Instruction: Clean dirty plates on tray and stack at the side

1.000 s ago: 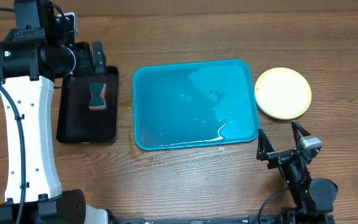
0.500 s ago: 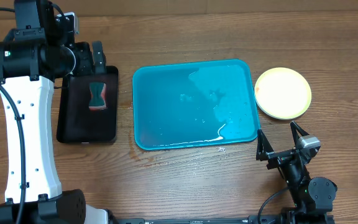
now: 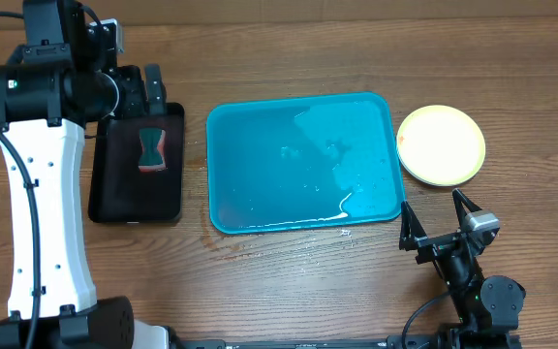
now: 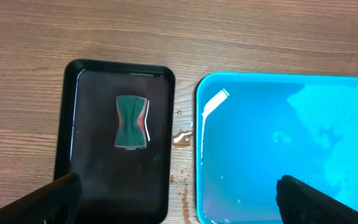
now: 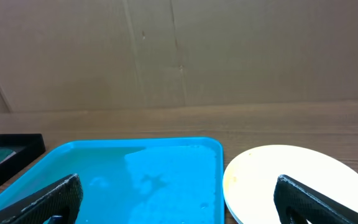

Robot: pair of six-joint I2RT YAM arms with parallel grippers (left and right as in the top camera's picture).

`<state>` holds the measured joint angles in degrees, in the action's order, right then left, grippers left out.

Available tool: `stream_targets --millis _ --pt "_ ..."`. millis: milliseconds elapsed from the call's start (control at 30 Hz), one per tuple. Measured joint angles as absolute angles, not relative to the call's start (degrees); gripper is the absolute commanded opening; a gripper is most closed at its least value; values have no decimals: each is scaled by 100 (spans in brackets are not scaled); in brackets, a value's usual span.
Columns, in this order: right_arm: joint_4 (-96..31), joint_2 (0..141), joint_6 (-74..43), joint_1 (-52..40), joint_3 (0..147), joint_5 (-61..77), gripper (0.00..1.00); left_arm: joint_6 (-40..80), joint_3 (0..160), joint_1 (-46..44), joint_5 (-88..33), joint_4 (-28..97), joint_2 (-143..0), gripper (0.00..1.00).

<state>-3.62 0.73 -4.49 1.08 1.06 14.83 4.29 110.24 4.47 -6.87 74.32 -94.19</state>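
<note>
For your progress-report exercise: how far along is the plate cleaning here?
Done: the tray holds no plates, only water; a slightly stained yellow-green plate sits beside it, others beneath not distinguishable. In hand: nothing; left gripper and right gripper are open and empty, sponge on the black tray. Remaining: apparently scrubbing that plate.

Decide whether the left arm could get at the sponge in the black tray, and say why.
Probably yes: the left gripper hangs open by the black tray, and the sponge lies uncovered with nothing over it.
</note>
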Motion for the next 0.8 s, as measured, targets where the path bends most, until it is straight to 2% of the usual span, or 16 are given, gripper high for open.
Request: stream_targets --millis 167,400,533,800 --pt "-360 73 -449 108 104 1483 100 421 11013 207 -681 7432 -8871 100" --pt "-364 73 -449 108 104 1483 100 169 10597 -3 -556 6696 -6980 100" --pt "-360 73 -449 108 106 1483 100 108 9546 -3 -558 5749 -5710 100" --pt "-362 73 -449 108 106 1485 100 62 5717 -3 -620 2644 -3603 100"
